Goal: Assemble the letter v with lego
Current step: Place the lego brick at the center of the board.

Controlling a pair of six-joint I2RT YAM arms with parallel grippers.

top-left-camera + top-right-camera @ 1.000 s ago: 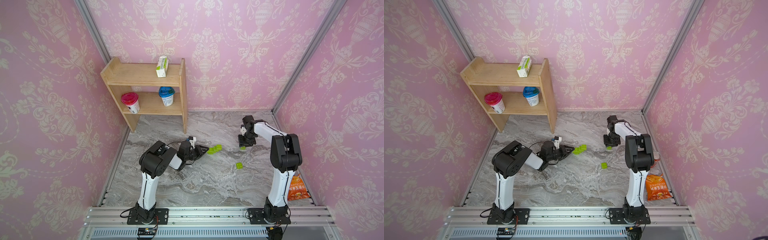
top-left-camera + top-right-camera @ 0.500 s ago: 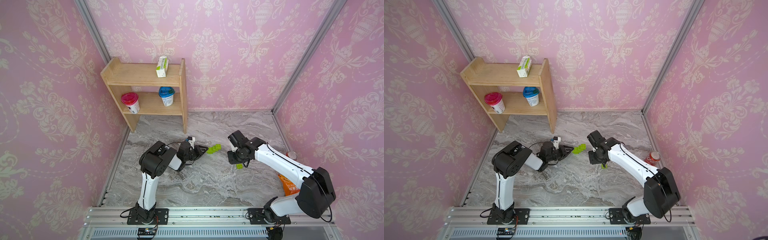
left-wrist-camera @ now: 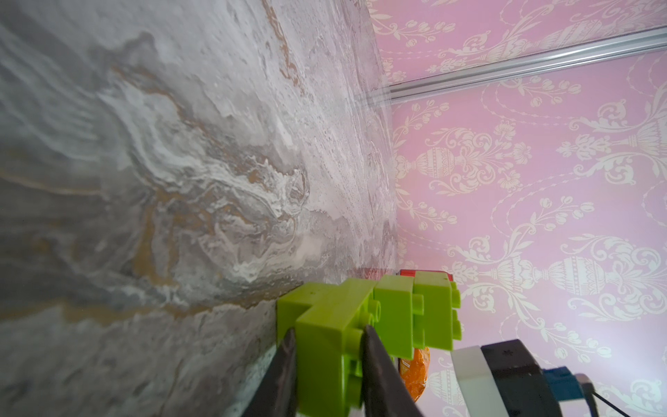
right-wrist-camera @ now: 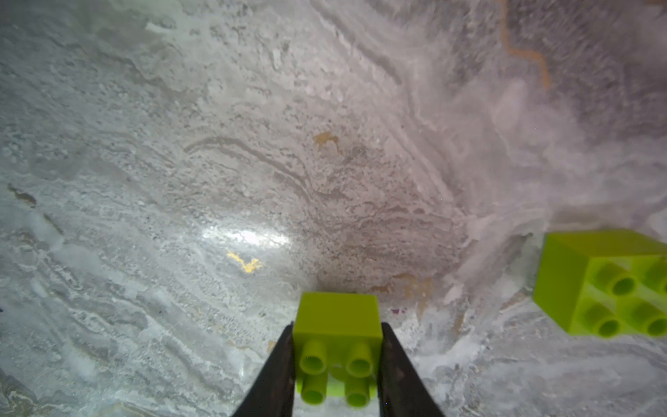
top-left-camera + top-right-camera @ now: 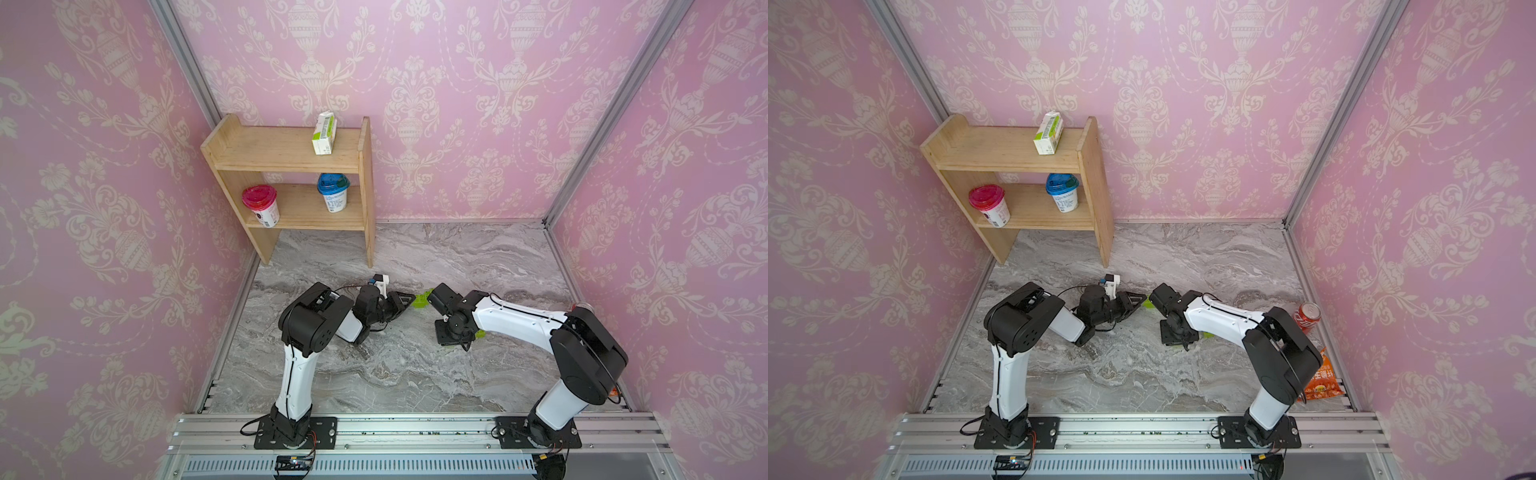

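Left hand (image 3: 328,337) is clamped on one end of the part-built stepped assembly of lime-green plastic bricks (image 3: 400,314), held low over the grey marble-patterned tabletop (image 3: 162,162) near its centre. Right hand (image 4: 337,326) grips a small square lime-green studded brick (image 4: 337,312) by its sides. Risks: the assembly overhangs a narrow grip and may pivot or shed a joint under pressing force; misaligned studs would jam; a loose lime-green brick (image 4: 606,281) nearby could be knocked.
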